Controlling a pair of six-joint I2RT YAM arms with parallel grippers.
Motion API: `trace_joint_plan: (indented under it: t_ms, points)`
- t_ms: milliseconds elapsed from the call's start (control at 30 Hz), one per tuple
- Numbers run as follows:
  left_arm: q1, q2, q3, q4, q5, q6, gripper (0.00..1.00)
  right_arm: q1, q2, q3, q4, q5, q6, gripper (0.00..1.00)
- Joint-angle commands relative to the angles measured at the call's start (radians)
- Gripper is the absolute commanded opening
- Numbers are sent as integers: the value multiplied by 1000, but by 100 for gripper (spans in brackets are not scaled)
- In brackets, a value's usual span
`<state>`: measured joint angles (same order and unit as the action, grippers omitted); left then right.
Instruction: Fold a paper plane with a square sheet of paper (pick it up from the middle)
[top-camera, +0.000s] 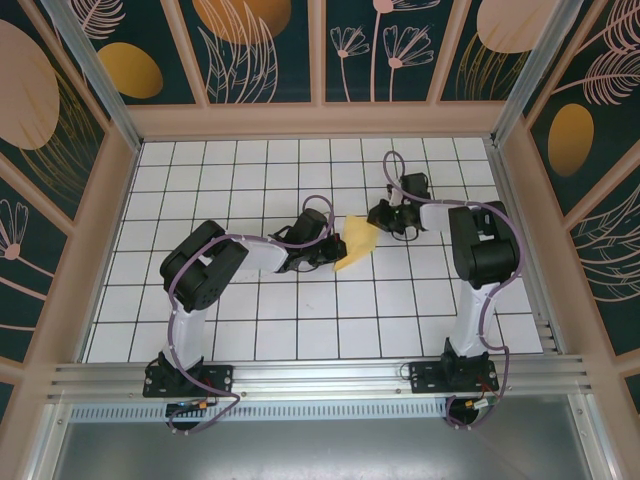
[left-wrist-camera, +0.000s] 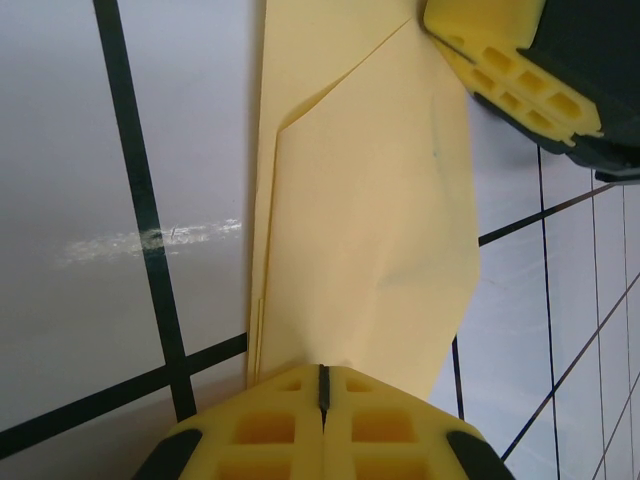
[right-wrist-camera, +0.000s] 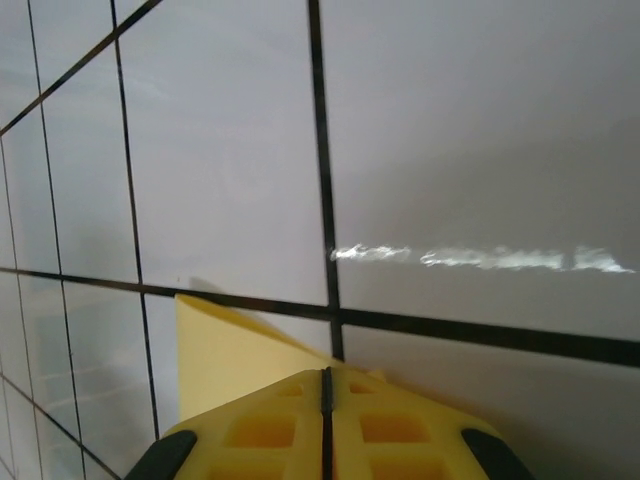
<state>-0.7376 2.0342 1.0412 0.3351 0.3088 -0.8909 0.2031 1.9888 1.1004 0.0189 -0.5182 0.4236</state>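
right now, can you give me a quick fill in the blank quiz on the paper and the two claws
1. The folded paper is ___ in colour.
2. The left claw and the right claw are both ___ on the paper, one at each end.
3. The white table under them is marked with a grid of ___ lines.
Missing words: yellow, shut, black.

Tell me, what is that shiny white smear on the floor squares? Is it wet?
Probably not wet. Left wrist view: the smear looks like lamp glare on the glossy tiled table, while the folded yellow paper beside it stays matte. Right wrist view: a similar streak, longer and broken. Top external view: light looks even, shadows faint.
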Motion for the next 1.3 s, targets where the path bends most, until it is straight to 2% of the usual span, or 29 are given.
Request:
trace_joint_plan:
  t_ms: [0,200,433,667,833,1033,1267]
  points:
    - [6,46,-35,-170,-23,21,4,-40,18,24,-7,130,-13,7]
    - [6,38,-21,-173,-28,24,4,-33,-110,-20,20,145,14,8]
    - [6,34,-7,-173,-39,23,4,60,-237,-106,3,79,16,11]
    - [6,21,-12,-171,-50,21,4,140,-187,-128,0,-8,60,10]
    - [6,13,-14,-166,-49,18,5,145,-128,-139,17,-85,68,10]
    - [6,-13,-10,-158,-35,15,6,146,-69,-127,-17,-80,62,10]
    - [7,-87,40,-151,-5,18,19,146,-52,-143,-25,-62,52,10]
